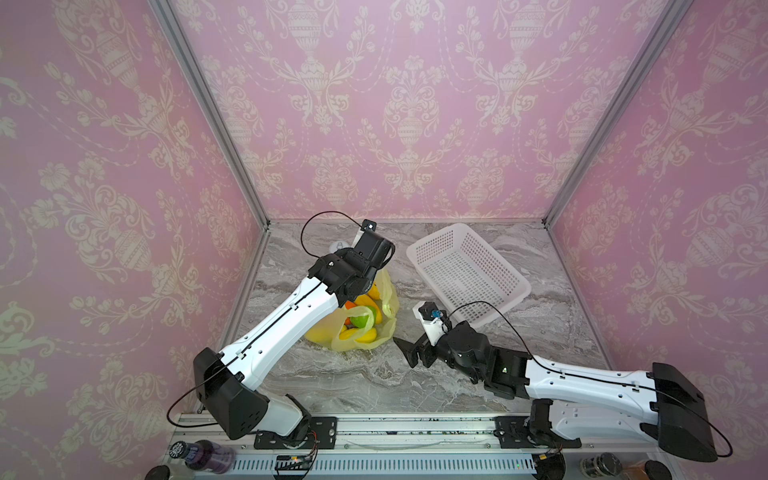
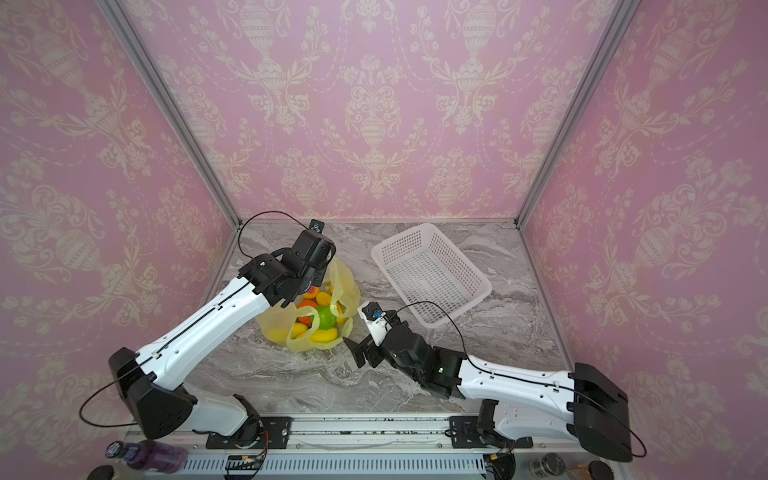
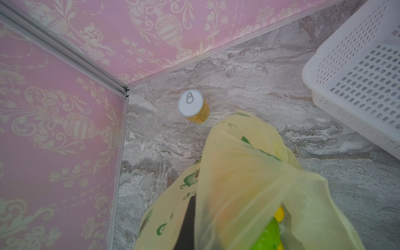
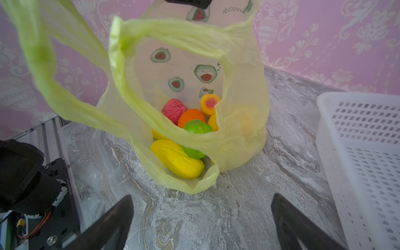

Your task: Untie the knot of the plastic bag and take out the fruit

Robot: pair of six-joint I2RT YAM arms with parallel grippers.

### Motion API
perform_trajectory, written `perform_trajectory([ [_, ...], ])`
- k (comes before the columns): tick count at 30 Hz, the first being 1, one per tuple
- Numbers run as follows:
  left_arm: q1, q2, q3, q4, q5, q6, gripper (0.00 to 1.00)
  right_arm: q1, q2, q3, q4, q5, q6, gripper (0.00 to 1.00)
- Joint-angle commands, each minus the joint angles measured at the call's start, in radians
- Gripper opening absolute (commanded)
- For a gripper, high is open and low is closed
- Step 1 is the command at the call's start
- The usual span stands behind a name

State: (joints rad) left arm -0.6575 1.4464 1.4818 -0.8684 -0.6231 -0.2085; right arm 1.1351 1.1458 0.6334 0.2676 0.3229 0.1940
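The plastic bag [image 1: 390, 300] [image 2: 348, 291] stands open on the marble table, left of centre. No knot shows; its two handle loops [image 4: 43, 65] hang apart. The fruit [image 4: 195, 127] lies inside: a long yellow one [image 4: 177, 159], a green one, an orange one [image 4: 191, 118], a pink-red bumpy one [image 4: 174, 110] and more. My left gripper [image 2: 322, 272] is shut on the bag's far wall and holds it up; bag film [image 3: 238, 173] wraps one dark finger [image 3: 188, 225]. My right gripper [image 1: 409, 351] [image 4: 201, 198] stands wide open and empty, just in front of the bag's near edge.
A white perforated basket [image 1: 469, 270] [image 4: 357, 151] sits right of the bag, near the right arm. A gold can with a white pull-tab lid [image 3: 193, 106] stands behind the bag near the back-left corner. Pink walls close in on three sides. A purple bottle [image 1: 203, 455] lies on the front rail.
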Motion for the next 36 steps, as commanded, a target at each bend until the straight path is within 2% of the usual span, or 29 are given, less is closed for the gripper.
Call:
perform_trajectory([
  [1, 0.005, -0.038, -0.02, 0.009, 0.002, -0.022, 0.0, 0.0, 0.103, 0.051, 0.055, 0.086, -0.019, 1.0],
  [3, 0.005, -0.055, -0.03, 0.01, 0.004, -0.023, 0.0, -0.01, 0.19, 0.13, 0.026, 0.154, -0.001, 1.0],
  [5, 0.005, -0.071, -0.044, 0.018, 0.002, -0.023, 0.0, -0.039, 0.269, 0.215, -0.009, 0.181, 0.024, 0.91],
  [6, 0.004, -0.079, -0.052, 0.022, 0.0, -0.021, 0.0, -0.061, 0.308, 0.257, -0.026, 0.163, 0.039, 0.79],
  [9, 0.009, -0.098, -0.071, 0.022, -0.015, -0.019, 0.0, -0.121, 0.389, 0.371, -0.09, 0.163, 0.072, 0.13],
  [10, 0.011, -0.104, -0.076, 0.022, -0.021, -0.019, 0.0, -0.136, 0.405, 0.399, -0.113, 0.176, 0.073, 0.02],
  [11, 0.014, -0.115, -0.082, 0.024, -0.026, -0.022, 0.0, -0.152, 0.418, 0.43, -0.136, 0.198, 0.071, 0.0],
  [15, 0.028, -0.171, -0.118, 0.054, -0.014, -0.023, 0.0, -0.211, 0.418, 0.495, -0.208, 0.235, 0.046, 0.0],
  [22, 0.034, -0.199, -0.176, 0.123, 0.044, -0.014, 0.0, -0.259, 0.362, 0.458, -0.254, 0.204, 0.051, 0.0],
  [23, 0.033, -0.193, -0.191, 0.143, 0.058, -0.014, 0.0, -0.258, 0.357, 0.438, -0.256, 0.192, 0.068, 0.04],
  [25, 0.034, -0.179, -0.217, 0.181, 0.099, -0.012, 0.0, -0.253, 0.339, 0.4, -0.266, 0.182, 0.101, 0.19],
  [27, 0.037, -0.159, -0.229, 0.2, 0.141, -0.012, 0.0, -0.241, 0.307, 0.362, -0.286, 0.19, 0.124, 0.42],
  [30, 0.036, -0.144, -0.238, 0.2, 0.179, -0.012, 0.0, -0.187, 0.223, 0.312, -0.308, 0.216, 0.117, 0.64],
  [32, 0.036, -0.148, -0.264, 0.22, 0.201, -0.004, 0.0, -0.118, 0.153, 0.286, -0.33, 0.265, 0.098, 0.73],
  [34, 0.039, -0.156, -0.287, 0.23, 0.191, -0.009, 0.0, -0.037, 0.082, 0.252, -0.343, 0.32, 0.082, 0.77],
  [35, 0.042, -0.164, -0.298, 0.233, 0.176, -0.009, 0.0, -0.004, 0.046, 0.228, -0.341, 0.327, 0.084, 0.75],
  [36, 0.042, -0.172, -0.31, 0.237, 0.159, -0.009, 0.0, 0.023, 0.018, 0.199, -0.331, 0.313, 0.09, 0.68],
])
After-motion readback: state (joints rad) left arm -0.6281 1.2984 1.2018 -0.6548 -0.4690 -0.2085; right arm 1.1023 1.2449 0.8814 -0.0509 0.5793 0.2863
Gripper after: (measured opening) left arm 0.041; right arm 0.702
